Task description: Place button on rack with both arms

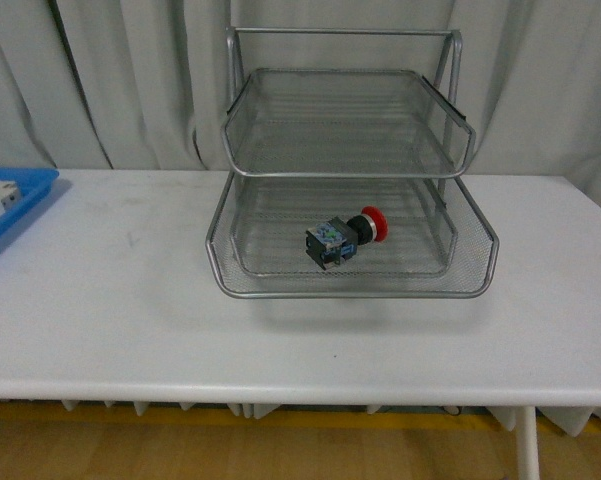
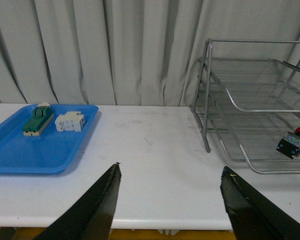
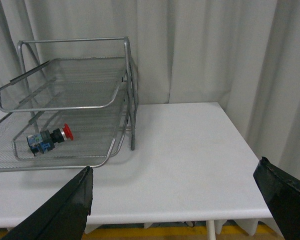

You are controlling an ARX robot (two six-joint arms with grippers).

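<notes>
The button (image 1: 345, 236), red cap on a dark body with blue bits, lies on its side in the lowest mesh tray of the silver rack (image 1: 242, 292) at the table's middle. It also shows in the left wrist view as the button (image 2: 293, 143) inside the rack (image 2: 206, 107), and in the right wrist view as the button (image 3: 49, 139) inside the rack (image 3: 131, 105). My left gripper (image 2: 169, 175) hangs open over the table's near edge, holding nothing. My right gripper (image 3: 174, 172) is open wide and holds nothing, off to the rack's right. Neither arm appears in the front view.
A flat blue tray (image 2: 50, 155) lies at the table's left end, seen too as the blue tray (image 1: 30, 205). It carries a green-and-cream switch (image 2: 38, 120) and a white block (image 2: 70, 121). Grey curtains hang behind the white table (image 1: 130, 320).
</notes>
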